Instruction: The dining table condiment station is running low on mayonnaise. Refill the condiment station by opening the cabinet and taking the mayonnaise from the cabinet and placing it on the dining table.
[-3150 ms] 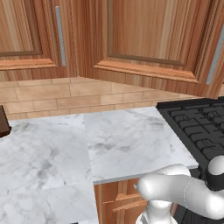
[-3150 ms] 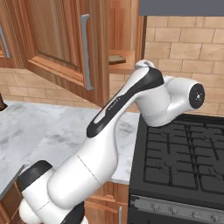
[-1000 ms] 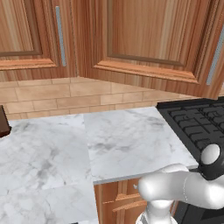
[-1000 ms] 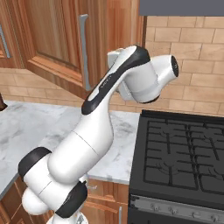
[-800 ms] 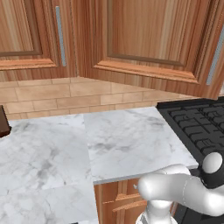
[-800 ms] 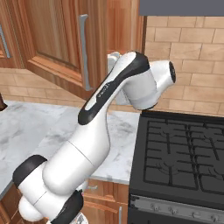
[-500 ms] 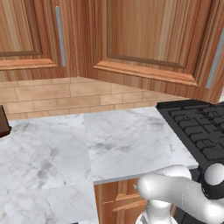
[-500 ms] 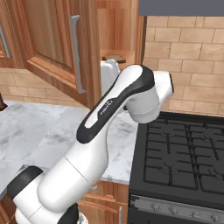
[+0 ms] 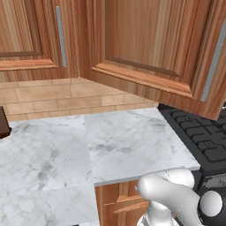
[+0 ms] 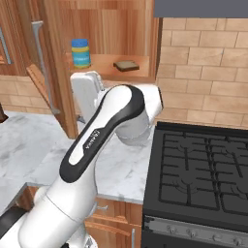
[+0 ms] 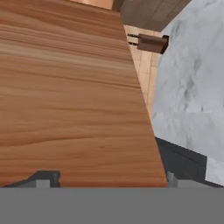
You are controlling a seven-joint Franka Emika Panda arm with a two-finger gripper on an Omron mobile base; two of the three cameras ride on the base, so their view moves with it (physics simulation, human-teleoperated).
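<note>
The cabinet [image 10: 116, 24] stands open, its door [image 9: 150, 39] swung far out over the counter. On its inner shelf the mayonnaise [image 10: 80, 53], a small jar with a blue lid, stands upright at the left. In the hand view my gripper [image 11: 107, 180] is open, its dark fingertips [image 11: 43, 177] wide apart with nothing held. The door's wooden face [image 11: 74, 96] lies close in front of them. In the right base view my arm [image 10: 111, 121] bends up in front of the shelf, just below the jar. The dining table and condiment station are out of view.
A flat dark brown slice [image 10: 127, 66] lies on the shelf right of the jar. A black stove [image 10: 203, 169] sits to the right of the marble counter [image 9: 123, 141]. The door's grey bar handle [image 9: 214, 66] hangs out over the counter. A neighbouring door [image 9: 26, 31] stays shut on the left.
The cabinet door has swung much further open, uncovering the shelf, the jar and the slice. My arm has folded down and to the left, in front of the opening.
</note>
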